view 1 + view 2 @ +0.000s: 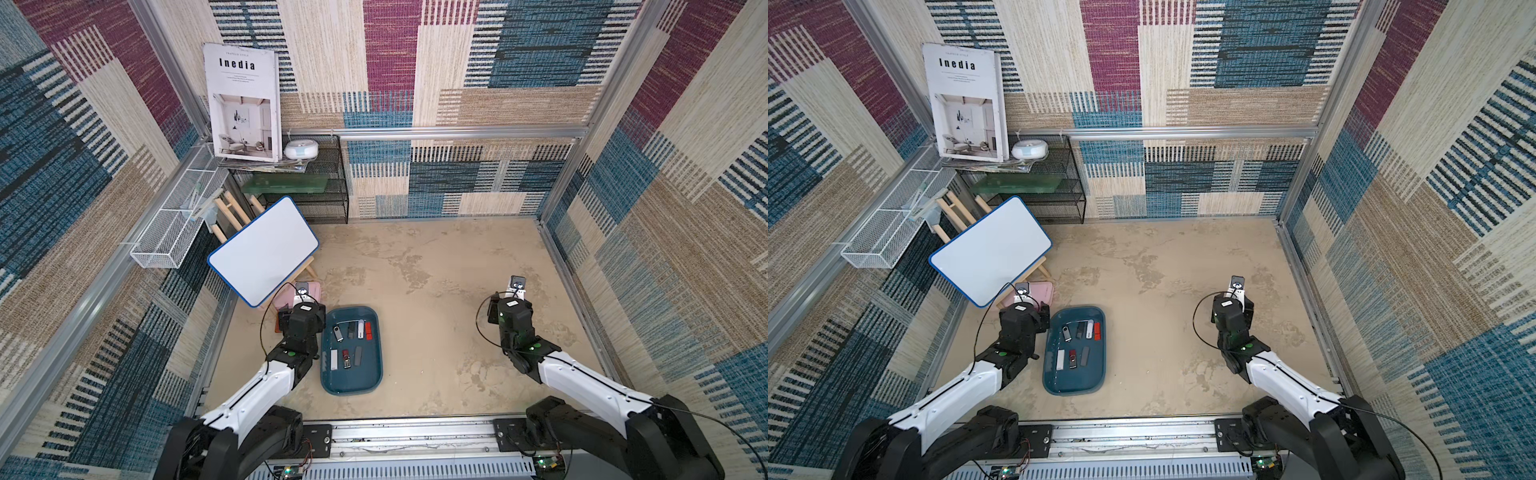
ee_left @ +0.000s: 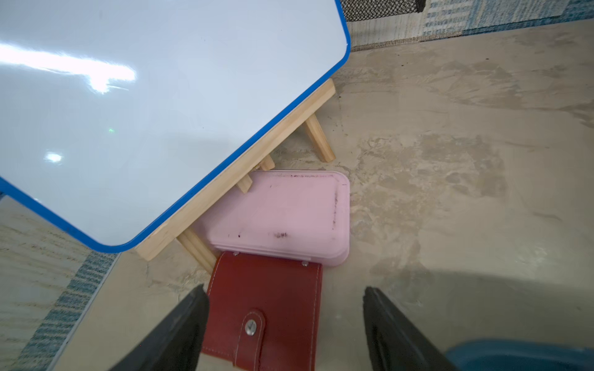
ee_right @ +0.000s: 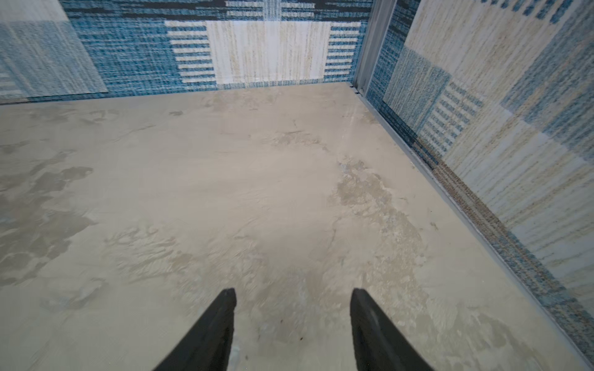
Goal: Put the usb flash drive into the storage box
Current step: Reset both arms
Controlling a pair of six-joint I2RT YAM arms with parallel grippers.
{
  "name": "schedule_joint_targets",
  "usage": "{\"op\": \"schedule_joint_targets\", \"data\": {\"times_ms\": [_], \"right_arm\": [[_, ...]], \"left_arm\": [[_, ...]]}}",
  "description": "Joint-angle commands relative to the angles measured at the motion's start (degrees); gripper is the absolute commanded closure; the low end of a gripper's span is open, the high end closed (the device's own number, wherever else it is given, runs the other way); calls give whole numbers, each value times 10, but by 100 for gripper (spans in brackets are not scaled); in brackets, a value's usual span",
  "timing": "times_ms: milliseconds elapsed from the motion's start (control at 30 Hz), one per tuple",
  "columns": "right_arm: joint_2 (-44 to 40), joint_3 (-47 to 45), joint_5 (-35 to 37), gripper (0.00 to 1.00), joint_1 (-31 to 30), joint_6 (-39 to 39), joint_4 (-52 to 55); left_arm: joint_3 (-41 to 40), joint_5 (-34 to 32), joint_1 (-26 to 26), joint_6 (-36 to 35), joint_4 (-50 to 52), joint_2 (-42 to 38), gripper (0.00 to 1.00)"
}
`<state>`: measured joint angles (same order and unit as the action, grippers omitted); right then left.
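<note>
Beige mottled tabletop (image 1: 436, 291), patchwork woven walls.
- Blue-rimmed whiteboard (image 1: 264, 249) on a pine easel.
- Pink lidded plastic box (image 2: 279, 212), partly under the easel.
- Flat red stitched case (image 2: 273, 298) with a snap tab, touching the pink box.
- Left gripper (image 2: 284, 290): jaws wide, empty, above the red case.
- Shallow dark teal plastic storage box (image 1: 353, 382), just beside the left gripper. It holds seven usb flash drives (image 1: 346, 359), small slim sticks in silver, black, white, red, maroon and grey, lying flat in two loose rows. None seen outside it.
- Right gripper (image 3: 294, 290): jaws apart, empty, over bare tabletop.

Judgement: loading looks complete. Raise the left arm straight up, clear of the box rim and the whiteboard.
</note>
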<state>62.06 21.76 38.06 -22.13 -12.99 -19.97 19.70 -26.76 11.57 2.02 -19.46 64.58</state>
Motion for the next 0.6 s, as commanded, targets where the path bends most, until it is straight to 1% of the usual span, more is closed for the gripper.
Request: {"op": "schedule_joint_targets", "data": {"times_ms": [0, 33, 67, 100, 133, 167, 200, 267, 300, 333, 367, 433, 467, 533, 567], "right_arm": [[26, 9, -44, 37, 34, 55, -94], [31, 2, -52, 37, 44, 69, -121], [39, -15, -63, 36, 56, 88, -164], [50, -30, -68, 36, 70, 96, -205], [59, -44, -79, 36, 84, 99, -234], [70, -58, -94, 36, 98, 107, -264], [84, -75, -93, 36, 108, 114, -301], [102, -102, -89, 35, 122, 112, -375], [100, -110, -104, 35, 127, 121, -398], [111, -130, -122, 35, 133, 132, -467], [126, -148, -137, 35, 137, 147, -528], [158, -156, -162, 35, 143, 162, -574], [194, -169, -174, 34, 146, 168, -631], [280, -177, -183, 33, 149, 179, -743], [303, -170, -178, 32, 150, 182, -776]], "left_arm": [[6, 89, -40, -15, -177, 87, 24], [15, 115, -47, -21, -179, 99, 24], [26, 131, -51, -43, -191, 120, 25], [41, 120, -52, -49, -187, 140, 26], [40, 129, -57, -55, -209, 157, 27], [25, 136, -60, -61, -260, 180, 28], [15, 145, -68, -59, -291, 196, 28], [6, 171, -78, -51, -306, 201, 28], [-2, 178, -77, -54, -326, 209, 28], [-6, 192, -77, -60, -337, 215, 19], [-8, 211, -78, -70, -346, 220, 1], [-6, 214, -78, -69, -335, 217, 1], [-3, 215, -79, -68, -337, 220, 1], [14, 221, -87, -62, -304, 222, 1], [26, 233, -96, -56, -288, 225, 1]]}}
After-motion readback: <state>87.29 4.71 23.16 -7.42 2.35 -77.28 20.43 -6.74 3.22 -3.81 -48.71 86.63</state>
